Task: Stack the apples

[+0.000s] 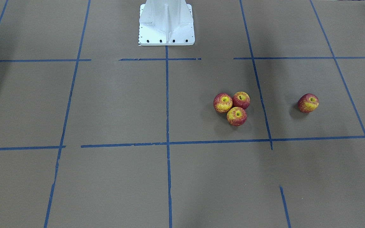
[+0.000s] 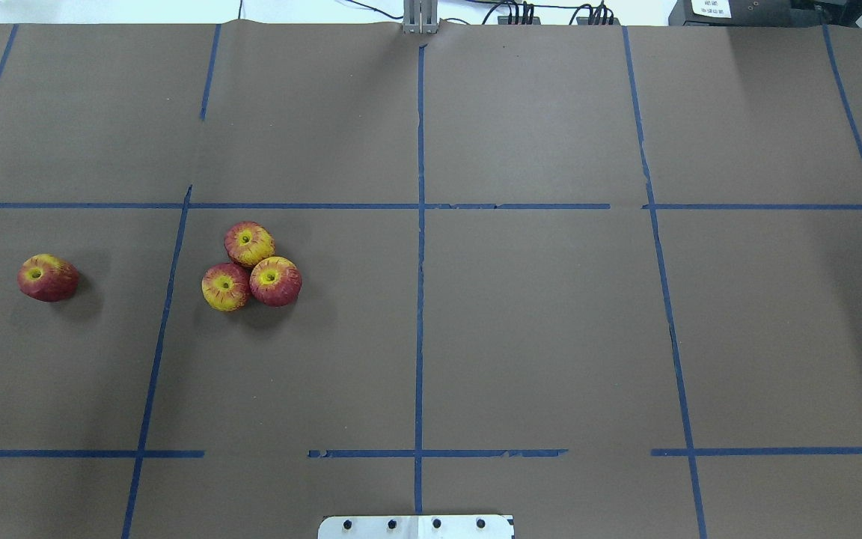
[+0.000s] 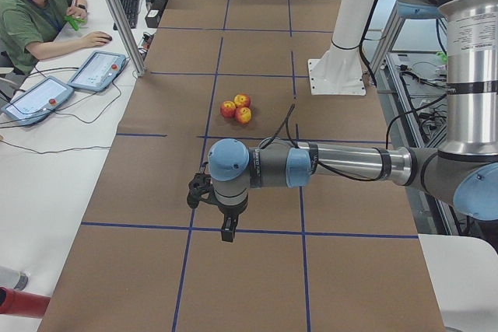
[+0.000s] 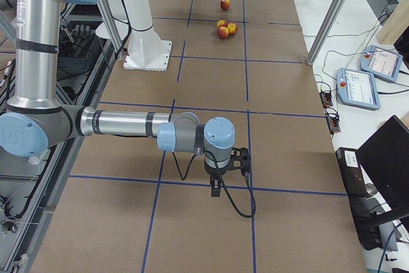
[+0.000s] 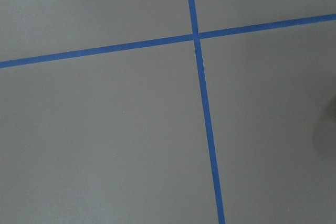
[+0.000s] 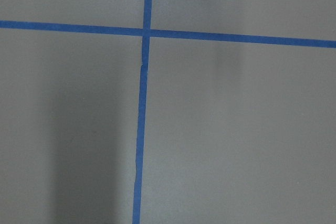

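Three red and yellow apples [image 2: 249, 243] [image 2: 226, 287] [image 2: 275, 281] sit touching in a cluster on the brown table, left of centre in the overhead view. In the front-facing view the cluster [image 1: 236, 116] is right of centre. A fourth apple [image 2: 47, 278] [image 1: 308, 103] lies alone, further toward the left end. My left gripper [image 3: 226, 231] shows only in the exterior left view, hanging above the table well short of the cluster [image 3: 236, 108]. My right gripper [image 4: 216, 188] shows only in the exterior right view, far from the apples [image 4: 225, 29]. I cannot tell if either is open or shut.
The white robot base [image 1: 166, 28] stands at the table's robot side. Blue tape lines [image 2: 420, 299] mark a grid on the brown paper. A seated operator [image 3: 35, 17] and teach pendants [image 3: 97, 71] [image 4: 361, 87] are beside the table.
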`<state>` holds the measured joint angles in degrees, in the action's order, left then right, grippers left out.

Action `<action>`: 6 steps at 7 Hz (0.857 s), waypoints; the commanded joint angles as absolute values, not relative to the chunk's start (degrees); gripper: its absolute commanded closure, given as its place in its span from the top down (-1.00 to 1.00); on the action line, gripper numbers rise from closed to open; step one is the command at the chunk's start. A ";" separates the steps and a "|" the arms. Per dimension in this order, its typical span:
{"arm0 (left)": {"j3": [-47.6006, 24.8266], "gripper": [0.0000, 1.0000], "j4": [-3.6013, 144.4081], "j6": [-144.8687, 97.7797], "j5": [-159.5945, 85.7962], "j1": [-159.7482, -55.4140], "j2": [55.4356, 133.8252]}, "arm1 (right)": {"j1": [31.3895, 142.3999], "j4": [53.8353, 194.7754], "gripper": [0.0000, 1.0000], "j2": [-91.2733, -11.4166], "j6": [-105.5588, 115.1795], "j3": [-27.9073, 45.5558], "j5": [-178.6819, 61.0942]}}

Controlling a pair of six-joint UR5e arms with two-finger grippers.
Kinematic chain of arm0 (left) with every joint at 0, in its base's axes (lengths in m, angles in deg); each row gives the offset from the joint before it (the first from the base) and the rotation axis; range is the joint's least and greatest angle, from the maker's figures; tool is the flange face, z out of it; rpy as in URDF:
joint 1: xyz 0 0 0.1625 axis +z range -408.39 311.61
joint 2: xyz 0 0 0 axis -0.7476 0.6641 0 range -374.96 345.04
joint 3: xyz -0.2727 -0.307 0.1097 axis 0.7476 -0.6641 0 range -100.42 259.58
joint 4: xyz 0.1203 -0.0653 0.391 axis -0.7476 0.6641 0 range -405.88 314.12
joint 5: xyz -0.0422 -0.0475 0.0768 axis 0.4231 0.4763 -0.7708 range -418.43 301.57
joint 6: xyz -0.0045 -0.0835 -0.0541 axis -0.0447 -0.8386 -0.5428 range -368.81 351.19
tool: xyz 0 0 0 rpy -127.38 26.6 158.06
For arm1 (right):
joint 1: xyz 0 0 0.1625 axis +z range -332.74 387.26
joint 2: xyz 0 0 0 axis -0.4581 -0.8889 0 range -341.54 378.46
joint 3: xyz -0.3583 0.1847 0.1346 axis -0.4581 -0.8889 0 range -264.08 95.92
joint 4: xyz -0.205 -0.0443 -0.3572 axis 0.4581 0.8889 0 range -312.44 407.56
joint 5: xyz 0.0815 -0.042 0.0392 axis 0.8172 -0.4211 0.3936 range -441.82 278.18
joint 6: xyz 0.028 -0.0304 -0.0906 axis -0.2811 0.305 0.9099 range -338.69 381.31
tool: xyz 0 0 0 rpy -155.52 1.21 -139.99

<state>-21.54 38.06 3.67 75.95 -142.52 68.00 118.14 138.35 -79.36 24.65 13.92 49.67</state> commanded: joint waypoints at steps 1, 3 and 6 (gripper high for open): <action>-21.67 1.00 38.06 3.75 76.04 -142.52 68.00 | 118.14 138.35 1.00 -79.36 24.65 13.92 49.67; -22.01 1.00 39.02 4.10 75.95 -142.43 68.35 | 118.14 138.35 1.00 -79.36 24.65 13.92 49.67; -21.66 1.00 52.10 -6.21 75.52 -139.55 68.53 | 118.14 138.35 1.00 -79.36 24.65 13.92 49.67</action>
<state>-21.22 48.78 -0.80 75.76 -141.53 68.41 118.14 138.35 -79.36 24.65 13.92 49.67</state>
